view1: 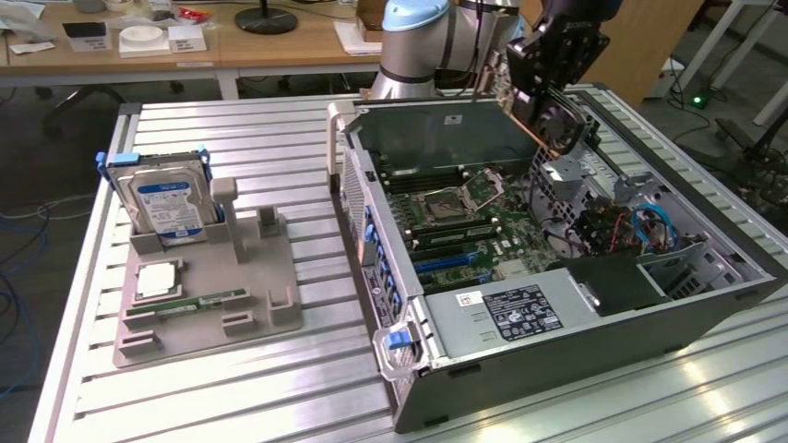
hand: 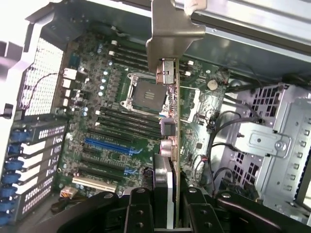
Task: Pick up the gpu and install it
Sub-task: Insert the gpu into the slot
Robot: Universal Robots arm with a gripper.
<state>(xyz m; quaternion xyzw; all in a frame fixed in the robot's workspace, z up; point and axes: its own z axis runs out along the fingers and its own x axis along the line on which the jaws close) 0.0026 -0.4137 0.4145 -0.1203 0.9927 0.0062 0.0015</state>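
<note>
Gripper (view1: 555, 74) is clamped on the gpu (view1: 560, 115), holding it on edge above the open computer case (view1: 369, 203), upper right of the exterior view. In the wrist view, the silver bracket (hand: 170, 34) leads and the board hangs over the motherboard (hand: 112, 97). Judgement: the blue slot (hand: 109, 145) sits beside the card, not beneath. The step needs square alignment, a level board and a slow descent.

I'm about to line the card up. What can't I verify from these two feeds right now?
- gpu connector edge: wrist view sees the card edge-on; too small in the exterior view.
- Grip contact: end effector fingers are cut off by the frame edge, wrist view.
- Strip of motherboard behind the card: hidden by it, wrist view.
- Alignment with the blue slot: neither view settles it.
</note>
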